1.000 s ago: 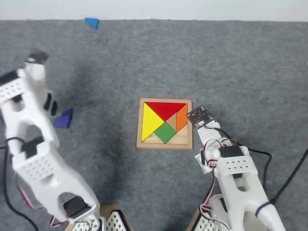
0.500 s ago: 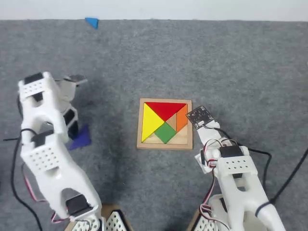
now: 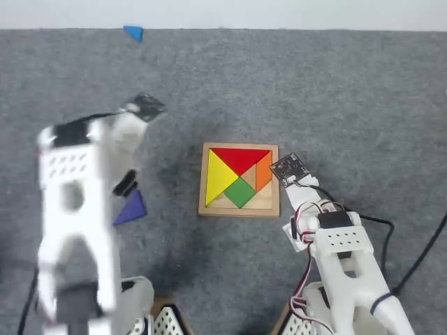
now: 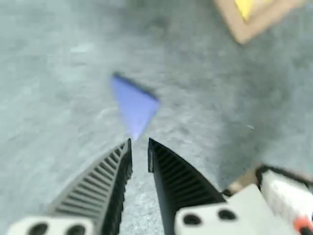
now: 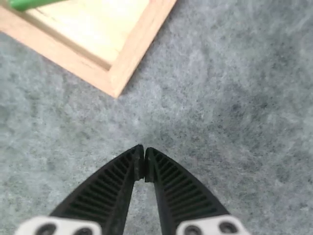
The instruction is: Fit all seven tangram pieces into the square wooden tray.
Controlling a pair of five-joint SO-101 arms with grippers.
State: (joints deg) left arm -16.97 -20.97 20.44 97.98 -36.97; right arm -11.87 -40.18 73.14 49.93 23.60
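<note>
Shows the left gripper (image 4: 139,141) parted by a thin slit, pinching nothing. Finds the violet-blue triangle (image 4: 134,104) flat on the grey mat (image 4: 58,73) just ahead of its tips, contact hard to judge through blur. Places the wooden tray (image 4: 254,29) farther ahead, cut off, one yellow piece (image 4: 247,6) showing. Shows the right gripper (image 5: 144,151) pressed together on nothing, a tray corner near ahead of it. Spots a small blue triangle (image 3: 133,32) well apart from both grippers.
</note>
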